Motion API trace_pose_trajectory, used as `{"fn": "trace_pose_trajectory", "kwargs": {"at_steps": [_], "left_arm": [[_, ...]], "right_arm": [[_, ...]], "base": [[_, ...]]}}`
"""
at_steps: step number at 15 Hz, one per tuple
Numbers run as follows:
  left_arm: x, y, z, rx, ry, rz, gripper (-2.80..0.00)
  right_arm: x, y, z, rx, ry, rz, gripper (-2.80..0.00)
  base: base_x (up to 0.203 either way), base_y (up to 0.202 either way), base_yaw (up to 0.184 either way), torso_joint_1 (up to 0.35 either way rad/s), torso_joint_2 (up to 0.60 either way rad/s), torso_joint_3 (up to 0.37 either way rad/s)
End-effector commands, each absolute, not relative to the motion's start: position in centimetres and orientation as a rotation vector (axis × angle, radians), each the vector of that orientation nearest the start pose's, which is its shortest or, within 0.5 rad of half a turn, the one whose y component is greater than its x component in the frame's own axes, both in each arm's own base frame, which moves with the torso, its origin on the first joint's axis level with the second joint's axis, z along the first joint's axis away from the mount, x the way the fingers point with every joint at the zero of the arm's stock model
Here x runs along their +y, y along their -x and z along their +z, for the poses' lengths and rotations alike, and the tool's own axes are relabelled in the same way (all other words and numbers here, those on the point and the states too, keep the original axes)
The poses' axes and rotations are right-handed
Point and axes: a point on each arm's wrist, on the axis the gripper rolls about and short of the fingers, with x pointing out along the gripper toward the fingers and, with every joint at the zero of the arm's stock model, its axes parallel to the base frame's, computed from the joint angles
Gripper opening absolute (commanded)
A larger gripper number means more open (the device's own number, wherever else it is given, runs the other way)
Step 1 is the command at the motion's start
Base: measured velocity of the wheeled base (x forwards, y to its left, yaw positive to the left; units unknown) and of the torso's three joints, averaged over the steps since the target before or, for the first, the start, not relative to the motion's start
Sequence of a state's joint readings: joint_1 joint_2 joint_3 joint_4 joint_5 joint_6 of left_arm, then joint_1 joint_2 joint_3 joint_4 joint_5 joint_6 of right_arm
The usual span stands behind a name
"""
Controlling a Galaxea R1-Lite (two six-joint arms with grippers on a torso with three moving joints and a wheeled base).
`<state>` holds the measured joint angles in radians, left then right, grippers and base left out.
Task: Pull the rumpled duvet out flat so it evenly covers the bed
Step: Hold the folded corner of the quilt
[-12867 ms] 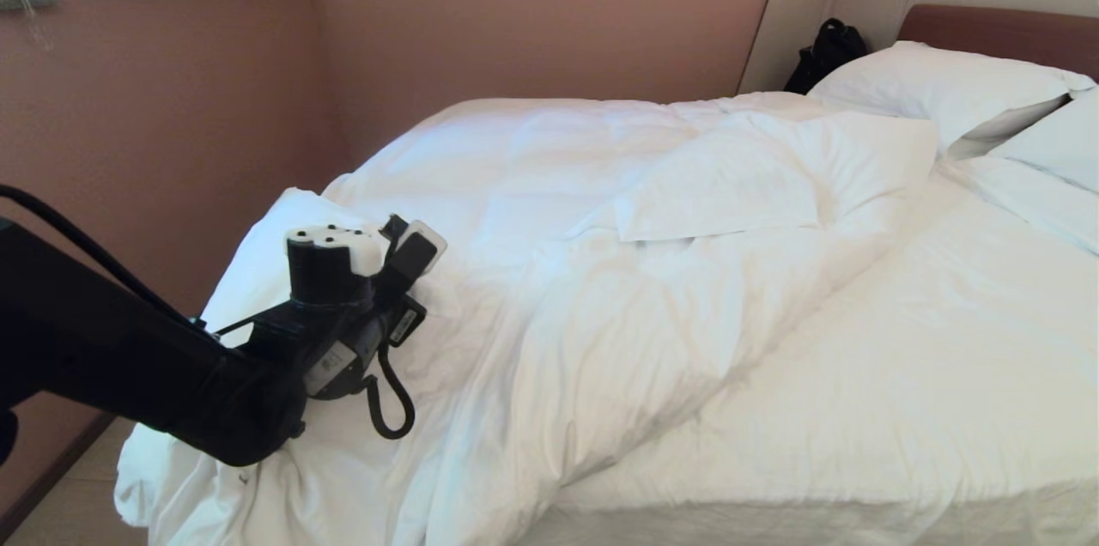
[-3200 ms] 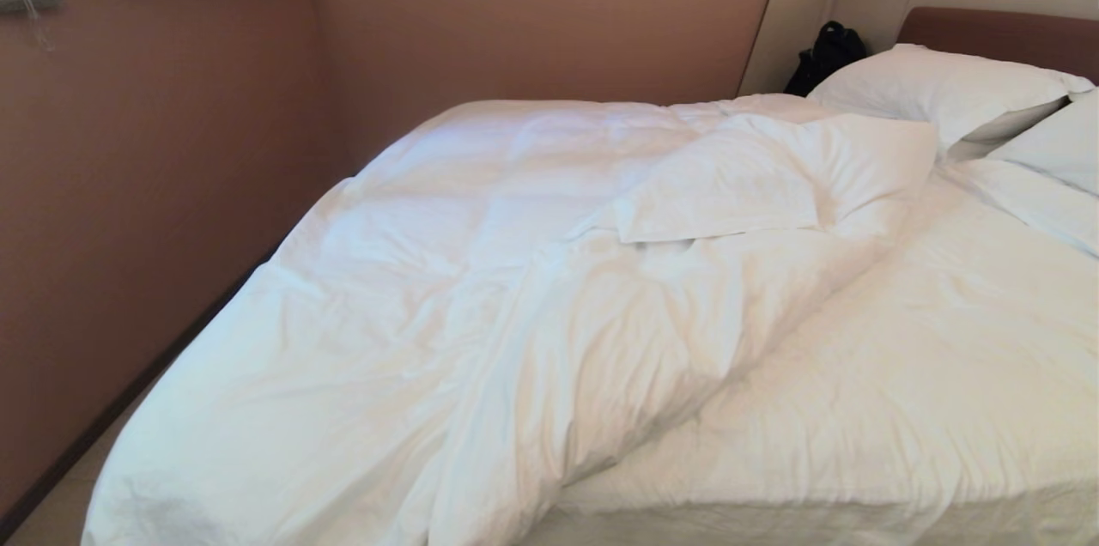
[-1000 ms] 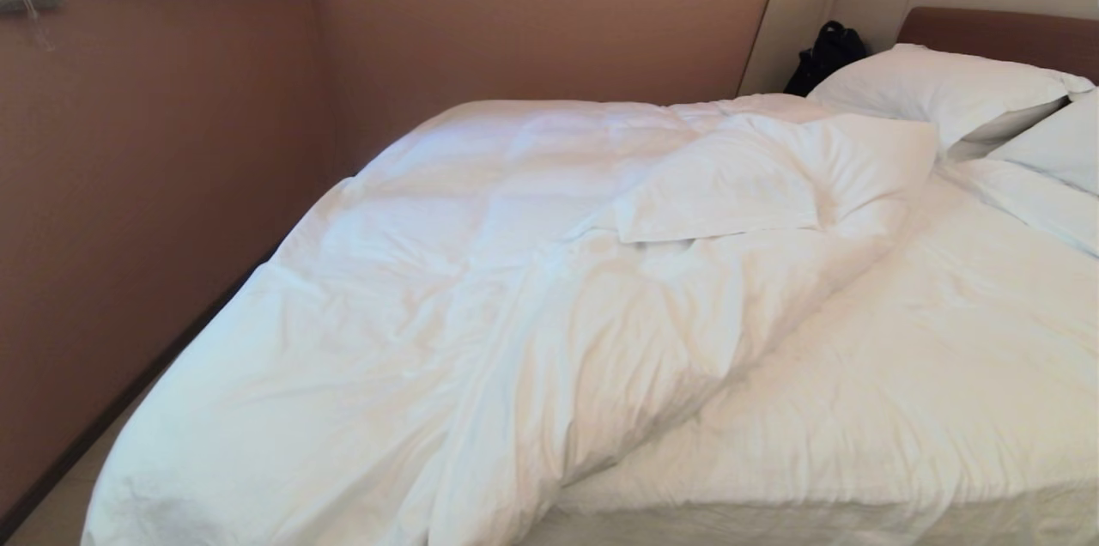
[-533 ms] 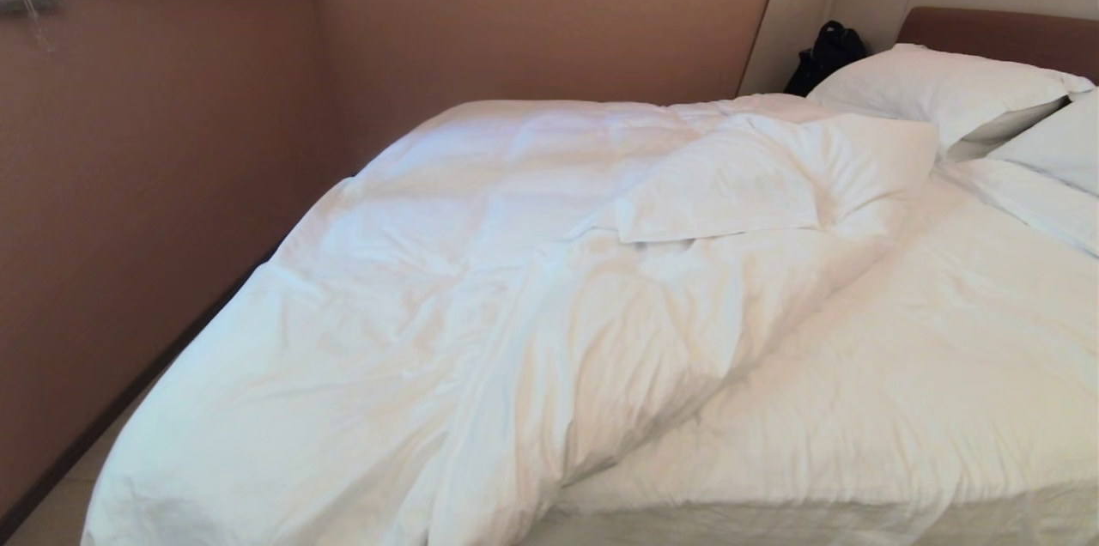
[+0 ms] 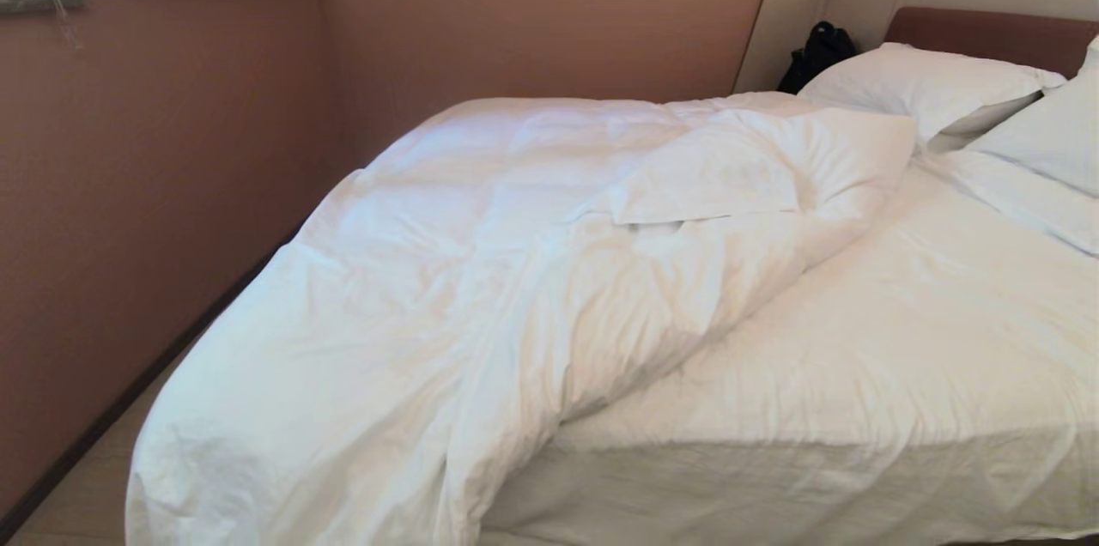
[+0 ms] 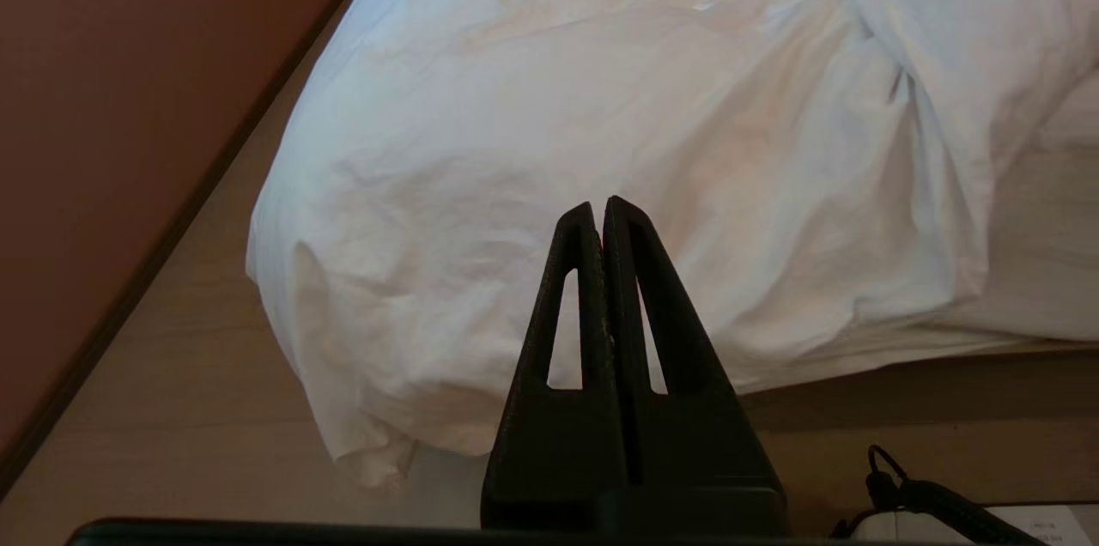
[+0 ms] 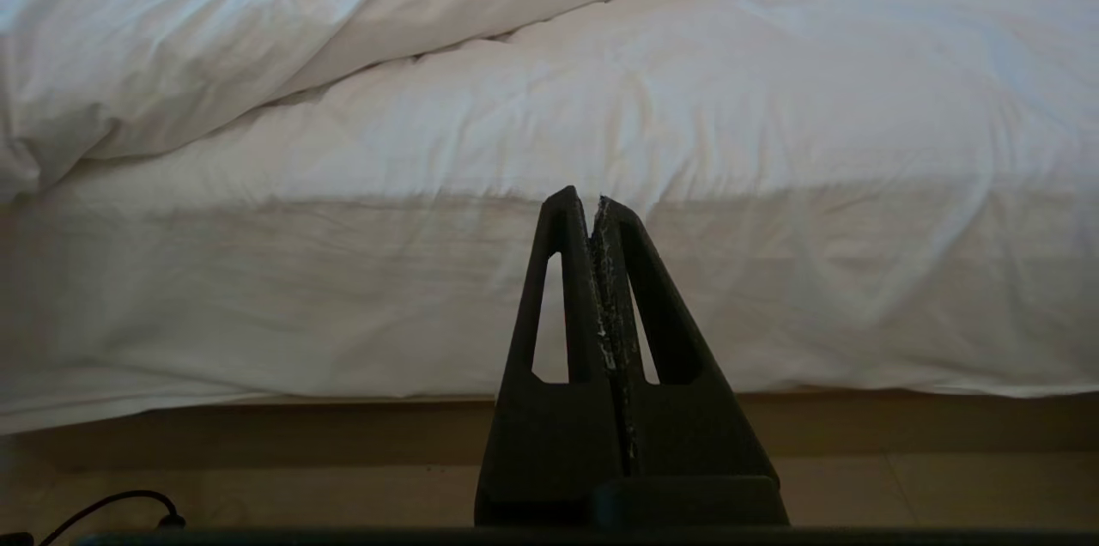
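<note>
The duvet (image 5: 481,271) is seen bunched toward the wall side of the bed (image 5: 859,477), its thick folded edge running diagonally from near the pillows (image 5: 927,82) down to the foot corner, where one end hangs over toward the floor (image 6: 172,409). The other half of the mattress is left bare, with only the fitted sheet (image 5: 901,340) showing. A loose flat fold is seen lying on top of the heap near its upper part. A black bag (image 5: 811,57) is propped against the beige surround beside the headboard (image 5: 987,35). Neither arm is present in the head view. The left gripper (image 6: 603,211) is held low in front of the hanging duvet corner, its fingers pressed together on nothing; the right gripper (image 7: 592,203) is likewise clenched and empty, pointed at the sheeted side of the mattress, apart from it. The step in hand is judged to be a pause between pulls: the wall-side corner appears laid out, while the uncovered half is not yet dealt with. For the next move, the diagonal folded edge would probably have to be reached, the fingers opened and closed on the thick fabric, and the fold drawn across toward the bare side.
</note>
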<state>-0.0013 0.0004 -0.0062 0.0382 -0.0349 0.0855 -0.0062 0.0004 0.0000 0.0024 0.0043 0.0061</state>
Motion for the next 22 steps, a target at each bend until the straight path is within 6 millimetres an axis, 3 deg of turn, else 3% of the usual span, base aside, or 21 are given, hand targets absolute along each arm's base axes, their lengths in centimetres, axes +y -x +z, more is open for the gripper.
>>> {"fn": "trace_pose_trajectory", "kwargs": {"at_steps": [1, 19, 22], "left_arm": [[-0.08, 2.33, 7.32, 0.031, -0.085, -0.038, -2.8], [-0.08, 2.32, 7.33, 0.032, -0.078, -0.038, -2.8], [-0.07, 2.33, 7.32, 0.031, -0.076, -0.036, -2.8]], "right_arm": [[0.02, 2.27, 7.52, 0.005, -0.006, -0.002, -2.8], [0.02, 2.28, 7.51, 0.004, -0.006, -0.002, -2.8], [0.02, 2.28, 7.52, 0.003, -0.006, -0.002, -2.8]], "base": [[-0.061, 0.0, 0.0, -0.002, 0.0, 0.007], [0.0, 0.0, 0.0, 0.0, 0.0, 0.0], [-0.001, -0.125, 0.002, 0.002, 0.0, 0.001]]}}
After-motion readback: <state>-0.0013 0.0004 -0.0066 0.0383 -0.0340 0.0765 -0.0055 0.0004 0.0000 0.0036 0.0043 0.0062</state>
